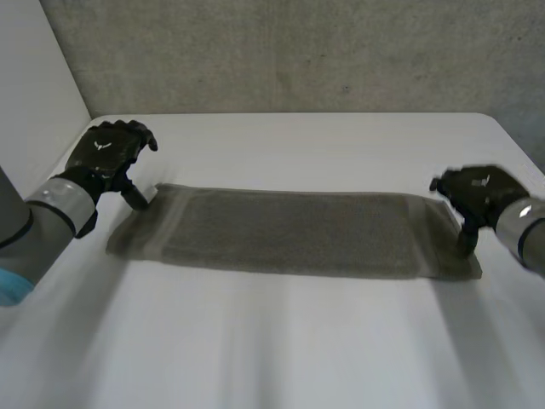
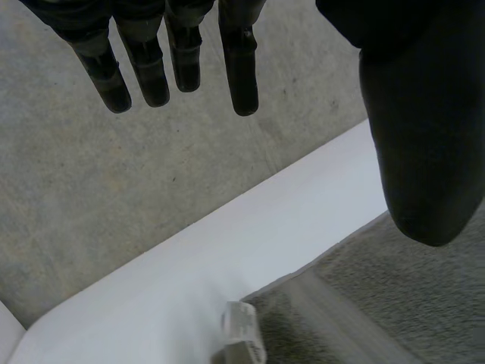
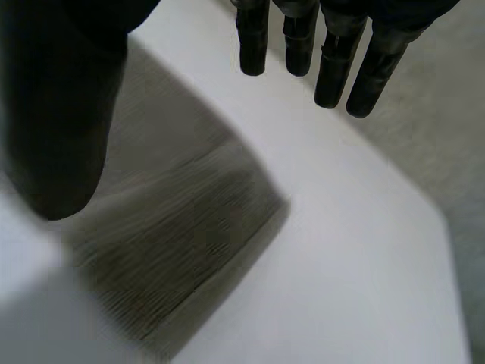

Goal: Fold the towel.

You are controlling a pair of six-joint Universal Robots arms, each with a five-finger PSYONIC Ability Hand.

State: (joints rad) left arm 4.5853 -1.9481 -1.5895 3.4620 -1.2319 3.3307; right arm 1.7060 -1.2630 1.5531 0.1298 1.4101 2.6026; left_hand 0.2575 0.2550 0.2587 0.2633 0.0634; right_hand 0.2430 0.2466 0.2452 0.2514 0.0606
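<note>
A grey-olive towel (image 1: 289,232) lies flat as a long strip across the white table (image 1: 298,141). My left hand (image 1: 106,153) hovers at the towel's far left corner, its thumb close to the edge. In the left wrist view the left hand (image 2: 239,61) has straight fingers and a spread thumb, with the towel corner (image 2: 394,303) and a small label (image 2: 241,326) below it and nothing held. My right hand (image 1: 481,192) is at the towel's right end. In the right wrist view the right hand (image 3: 333,53) is open above the towel's corner (image 3: 174,235).
A rough grey wall (image 1: 298,51) stands behind the table's far edge. A pale panel (image 1: 34,85) rises at the left. Bare table (image 1: 281,341) stretches in front of the towel.
</note>
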